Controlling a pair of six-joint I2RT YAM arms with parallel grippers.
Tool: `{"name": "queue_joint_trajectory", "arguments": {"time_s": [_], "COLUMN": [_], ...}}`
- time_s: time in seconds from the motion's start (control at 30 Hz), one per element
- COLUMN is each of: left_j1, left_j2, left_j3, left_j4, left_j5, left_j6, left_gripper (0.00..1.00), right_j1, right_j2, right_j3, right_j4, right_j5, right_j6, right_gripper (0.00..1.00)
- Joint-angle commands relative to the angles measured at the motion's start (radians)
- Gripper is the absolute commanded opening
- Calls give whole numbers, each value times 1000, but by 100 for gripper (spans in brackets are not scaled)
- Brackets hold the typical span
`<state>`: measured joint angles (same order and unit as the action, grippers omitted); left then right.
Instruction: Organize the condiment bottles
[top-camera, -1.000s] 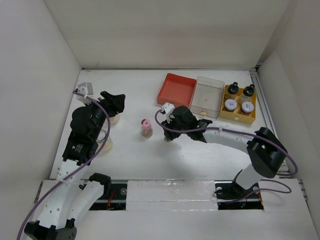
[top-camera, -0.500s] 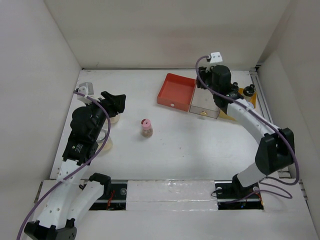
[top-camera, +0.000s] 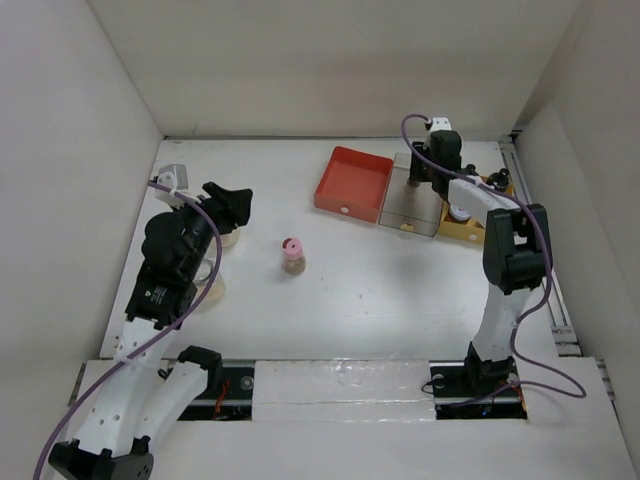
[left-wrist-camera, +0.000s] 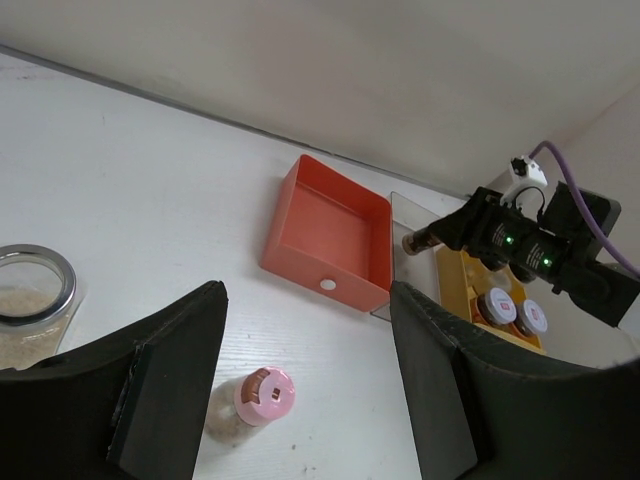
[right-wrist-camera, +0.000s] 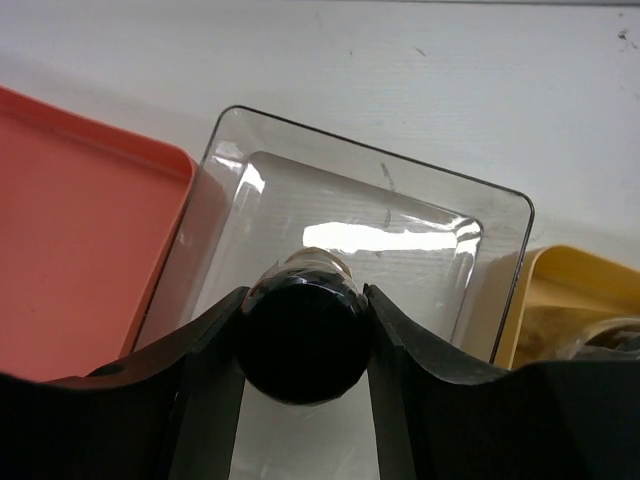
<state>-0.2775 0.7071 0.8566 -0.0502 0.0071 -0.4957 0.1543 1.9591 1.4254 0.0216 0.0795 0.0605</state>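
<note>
Bottle (right-wrist-camera: 303, 345) in right end effector (right-wrist-camera: 304, 322), above clear tray (right-wrist-camera: 440, 262).

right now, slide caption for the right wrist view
Right gripper holds a black-lidded bottle over the clear tray

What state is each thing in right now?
Red tray, empty.
Clear tray, empty.
Yellow tray, holding bottles.
Pink-lidded bottle, upright on the table.
Black-lidded bottle, gripped over the clear tray.
Right gripper, shut on that bottle.
Left gripper, open, holding nothing.

Left hand (left-wrist-camera: 307, 298) open, right hand (right-wrist-camera: 303, 300) gripping bottle (right-wrist-camera: 300, 350)
</note>
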Motion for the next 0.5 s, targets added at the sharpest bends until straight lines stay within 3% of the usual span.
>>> {"name": "queue_joint_trajectory", "arguments": {"time_s": [0.0, 0.47], "left_j1": [6, 6], "left_j2": [9, 19], "left_j3": [1, 1], "left_j4": [35, 35], "left_j5": [13, 13], "left_j6": [2, 11], "left_gripper": [61, 61], "right_j1": [2, 42], "right_j2": [-3, 147], "right_j3": [93, 247], "right_j4": [43, -43], "right_j5": [-37, -1], "right_j6": [10, -10], "right_gripper": [38, 39]}}
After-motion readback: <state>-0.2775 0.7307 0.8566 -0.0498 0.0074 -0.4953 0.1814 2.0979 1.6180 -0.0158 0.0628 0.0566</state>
